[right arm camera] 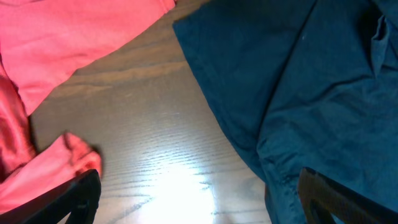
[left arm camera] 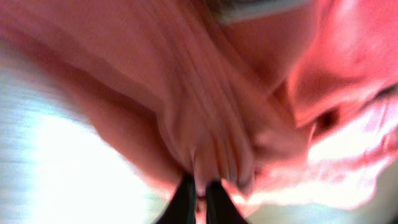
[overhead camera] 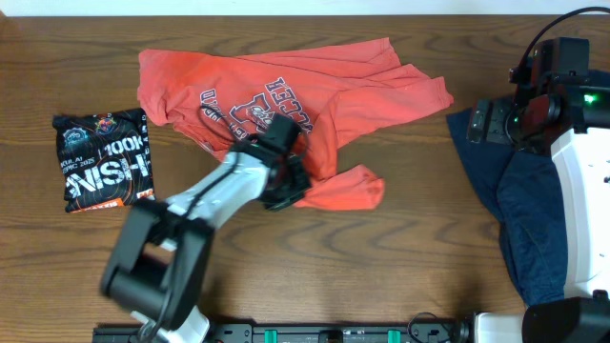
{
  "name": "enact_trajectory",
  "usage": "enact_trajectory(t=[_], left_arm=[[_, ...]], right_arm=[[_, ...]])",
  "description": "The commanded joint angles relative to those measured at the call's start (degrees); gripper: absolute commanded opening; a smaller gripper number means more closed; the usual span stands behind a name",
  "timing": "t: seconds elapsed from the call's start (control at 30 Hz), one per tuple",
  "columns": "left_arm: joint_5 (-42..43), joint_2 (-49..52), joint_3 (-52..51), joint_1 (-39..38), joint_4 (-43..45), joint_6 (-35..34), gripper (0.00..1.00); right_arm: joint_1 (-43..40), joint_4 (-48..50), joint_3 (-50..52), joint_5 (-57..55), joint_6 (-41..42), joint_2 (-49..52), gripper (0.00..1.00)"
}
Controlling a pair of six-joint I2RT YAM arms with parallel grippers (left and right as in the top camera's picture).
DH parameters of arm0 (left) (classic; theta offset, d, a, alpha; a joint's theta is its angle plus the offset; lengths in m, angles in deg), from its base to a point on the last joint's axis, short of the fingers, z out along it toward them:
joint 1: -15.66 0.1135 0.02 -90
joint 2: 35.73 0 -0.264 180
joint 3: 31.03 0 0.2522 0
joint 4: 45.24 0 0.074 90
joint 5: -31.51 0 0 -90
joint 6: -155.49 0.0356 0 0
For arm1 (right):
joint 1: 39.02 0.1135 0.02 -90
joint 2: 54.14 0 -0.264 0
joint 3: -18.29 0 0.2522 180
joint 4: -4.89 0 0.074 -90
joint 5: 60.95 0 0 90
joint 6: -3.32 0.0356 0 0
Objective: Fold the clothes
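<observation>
Wooden table point(overhead camera: 419, 238) may snag cloth, so with your left gripper point(overhead camera: 286, 183) pinched on the red shirt point(overhead camera: 219, 81), lift before dragging; right gripper point(overhead camera: 484, 122) hangs open.

The left arm point(overhead camera: 233, 181) has a light grey link, a thin black cable point(overhead camera: 195, 195) and a big black block point(overhead camera: 157, 257). The left claw point(overhead camera: 286, 183) is black. The right arm point(overhead camera: 581, 181) is white with black parts and a small green light point(overhead camera: 589, 98). The right claw point(overhead camera: 478, 124) has black fingers point(right arm camera: 78, 196).
</observation>
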Motion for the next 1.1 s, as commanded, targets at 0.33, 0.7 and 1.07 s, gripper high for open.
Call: enact_trajectory(t=[0.33,0.7,1.07], left_arm=[[-18.47,-18.14,-0.24,16.17,-29.05,11.61,0.06],[-23.47,-18.03,-2.54,23.06,-30.88,13.09,0.07],[-23.89,-18.03,-5.70,23.93,-28.06,13.40,0.06]], right_arm=[[2.69,1.46,3.45,14.58,-6.40,7.74,0.97],[10.19,14.82,4.79,5.29,12.66,21.11,0.91],[10.54,21.70,4.79,4.07,27.78,30.84,0.73]])
